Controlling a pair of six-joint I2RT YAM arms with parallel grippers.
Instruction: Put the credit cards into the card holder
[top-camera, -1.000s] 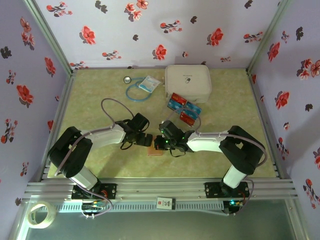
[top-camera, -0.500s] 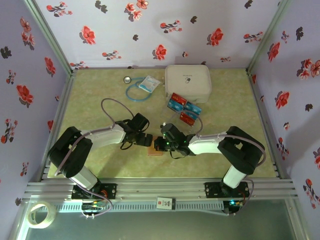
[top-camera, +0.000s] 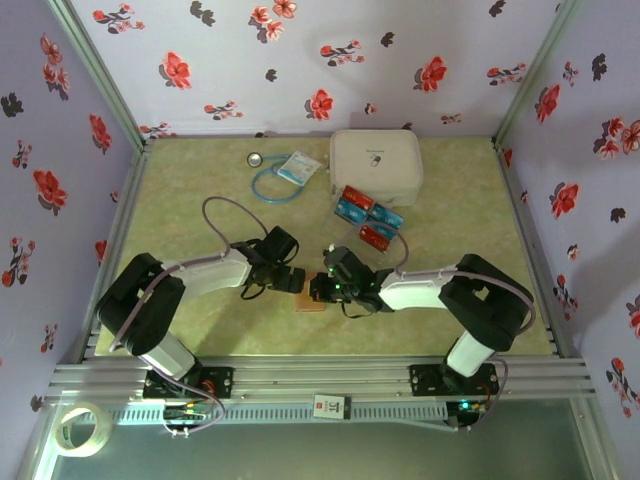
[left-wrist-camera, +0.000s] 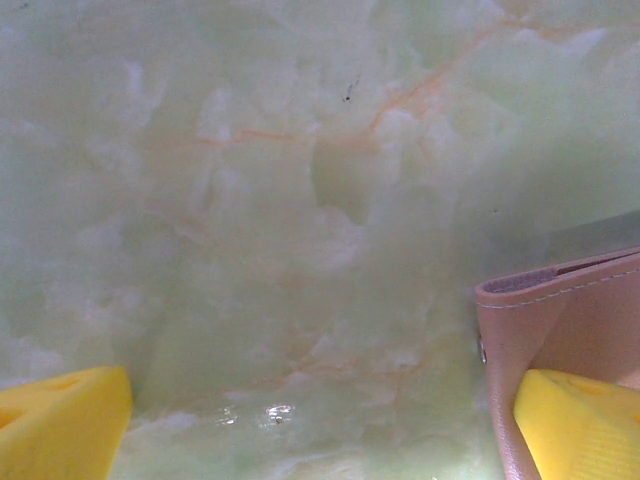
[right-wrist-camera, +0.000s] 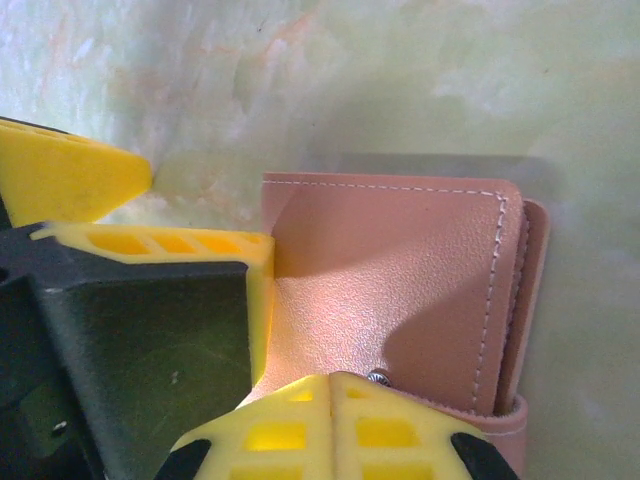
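The card holder (top-camera: 309, 304), a pinkish-brown folded wallet, lies closed on the table between my two grippers. My left gripper (top-camera: 289, 282) is open, its yellow fingertips (left-wrist-camera: 580, 425) spread wide; the right-hand one rests on the card holder's edge (left-wrist-camera: 560, 320), with bare table between them. My right gripper (right-wrist-camera: 333, 378) is shut with nothing between its pads, its tips lying on the card holder's cover (right-wrist-camera: 400, 270) beside a small metal snap (right-wrist-camera: 378, 377). The left gripper's finger (right-wrist-camera: 150, 245) touches the cover's left edge. Several red and blue credit cards (top-camera: 368, 215) lie behind, near the white case.
A large white rounded zip case (top-camera: 375, 165) stands at the back centre. A teal cord loop (top-camera: 268, 184), a small packet (top-camera: 297, 168) and a round silver piece (top-camera: 256, 158) lie at the back left. Floral walls enclose the table on three sides.
My right gripper has stayed where it was, over the card holder. The left arm and the cards have stayed put.
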